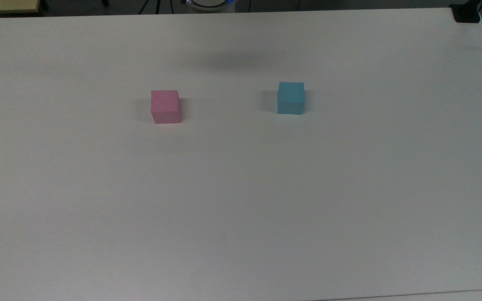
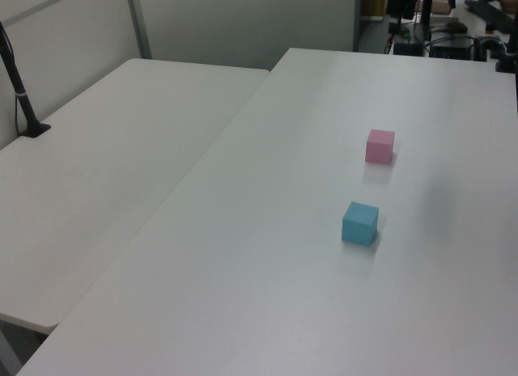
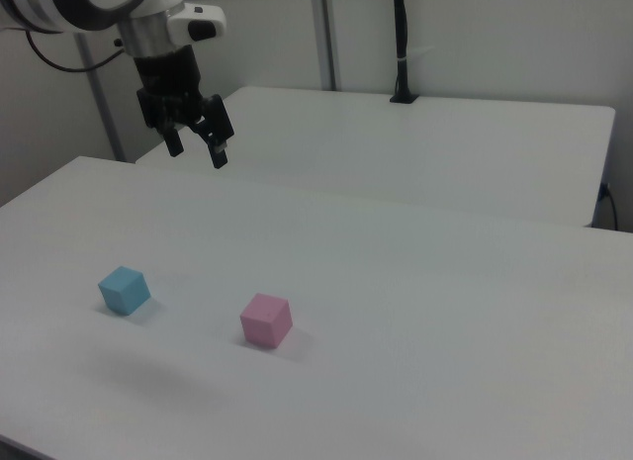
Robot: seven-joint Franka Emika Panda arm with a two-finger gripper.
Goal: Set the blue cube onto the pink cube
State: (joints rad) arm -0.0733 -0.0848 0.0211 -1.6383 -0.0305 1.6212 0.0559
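The blue cube [image 1: 291, 98] rests on the white table [image 1: 241, 200], to the right of the pink cube [image 1: 165, 106] in the top view. A clear gap of table separates the two. The left view has the blue cube [image 2: 360, 223] nearer the camera than the pink cube [image 2: 380, 145]. In the right view the blue cube [image 3: 124, 289] lies to the left of the pink cube [image 3: 266, 320]. My gripper [image 3: 197, 152] hangs high above the table, well above and behind the blue cube, open, with nothing between its fingers.
A second white table [image 2: 89, 182] adjoins this one along a seam. A black pole on a clamp base [image 2: 24, 109] stands on that second table. A dark object [image 1: 467, 14] sits at the table's far right corner in the top view.
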